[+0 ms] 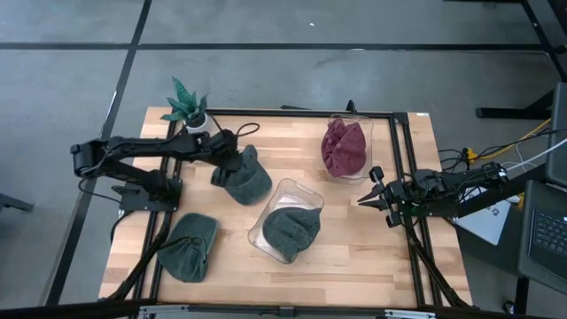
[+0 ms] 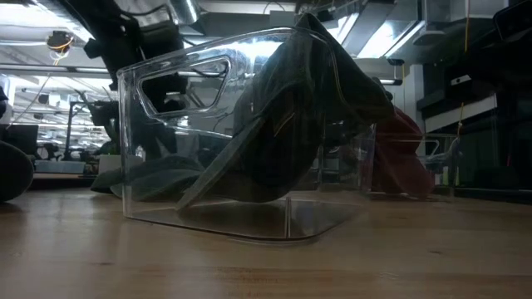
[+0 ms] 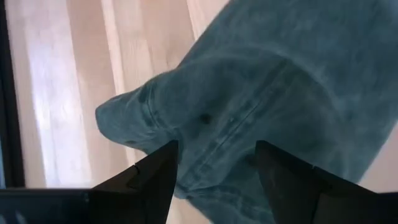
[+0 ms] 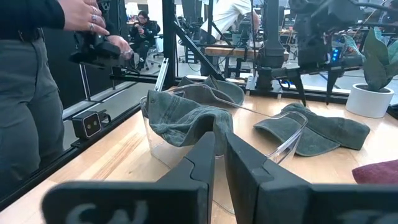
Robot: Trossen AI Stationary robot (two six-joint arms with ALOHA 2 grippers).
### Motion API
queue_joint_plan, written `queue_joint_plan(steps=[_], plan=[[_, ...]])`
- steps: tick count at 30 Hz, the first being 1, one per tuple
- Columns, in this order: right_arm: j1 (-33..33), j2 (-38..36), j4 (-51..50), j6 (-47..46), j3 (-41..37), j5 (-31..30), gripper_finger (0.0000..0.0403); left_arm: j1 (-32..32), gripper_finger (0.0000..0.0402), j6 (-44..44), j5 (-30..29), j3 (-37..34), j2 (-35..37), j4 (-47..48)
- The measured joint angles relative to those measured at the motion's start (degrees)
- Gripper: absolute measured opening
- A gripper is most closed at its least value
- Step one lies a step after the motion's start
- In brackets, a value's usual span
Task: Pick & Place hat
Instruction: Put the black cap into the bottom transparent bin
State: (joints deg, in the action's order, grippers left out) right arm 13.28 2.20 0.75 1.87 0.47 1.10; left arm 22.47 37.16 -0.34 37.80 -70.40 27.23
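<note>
Three dark green hats show. One hat [image 1: 248, 183] lies flat on the wooden table left of centre, and my left gripper [image 1: 229, 165] stands open right over it, pointing steeply down; in the left wrist view its two fingers frame that hat's seamed top [image 3: 249, 106]. A second green hat [image 1: 189, 247] lies near the front left corner. A third [image 1: 291, 230] is draped in a clear bin [image 1: 301, 197] at the centre. My right gripper [image 1: 374, 190] waits shut and level at the table's right side, holding nothing. My left gripper comes at the hat on the table from above, slanting, with one open finger [image 3: 155, 177] on each side of a stitched seam [image 3: 217, 146]. I cannot tell whether the fingertips touch the cloth.
A second clear bin [image 1: 353, 124] at the back right holds a maroon hat [image 1: 344, 149]. A small potted plant [image 1: 188, 106] stands at the back left corner. Black frame rails [image 1: 400, 159] run along the table's edges. A person stands beyond the table [image 4: 37, 93].
</note>
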Motion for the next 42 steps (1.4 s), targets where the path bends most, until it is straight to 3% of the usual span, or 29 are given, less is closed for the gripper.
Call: queue_joint_plan(steps=[6, 21, 27, 38, 42], plan=[[0.0, 0.0, 0.0, -0.1, 0.0, 0.0, 0.0036, 1.7, 0.0210, 7.6, 0.0, 0.0, -3.7, -0.7], [0.0, 0.0, 0.0, -0.1, 0.0, 0.0, 0.0036, 2.4, 0.0210, 12.7, 2.0, 0.0, -13.2, -6.3], [0.0, 0.0, 0.0, -0.1, 0.0, 0.0, 0.0036, 2.4, 0.0189, 5.2, 3.5, 0.0, -15.2, -6.5], [0.0, 0.0, 0.0, -0.1, 0.0, 0.0, 0.0036, 2.4, 0.0021, -11.3, 5.9, 0.0, -15.0, -3.1], [0.0, 0.0, 0.0, -0.1, 0.0, 0.0, 0.0036, 2.5, 0.0005, -26.2, 6.0, 0.0, -15.0, -4.5]])
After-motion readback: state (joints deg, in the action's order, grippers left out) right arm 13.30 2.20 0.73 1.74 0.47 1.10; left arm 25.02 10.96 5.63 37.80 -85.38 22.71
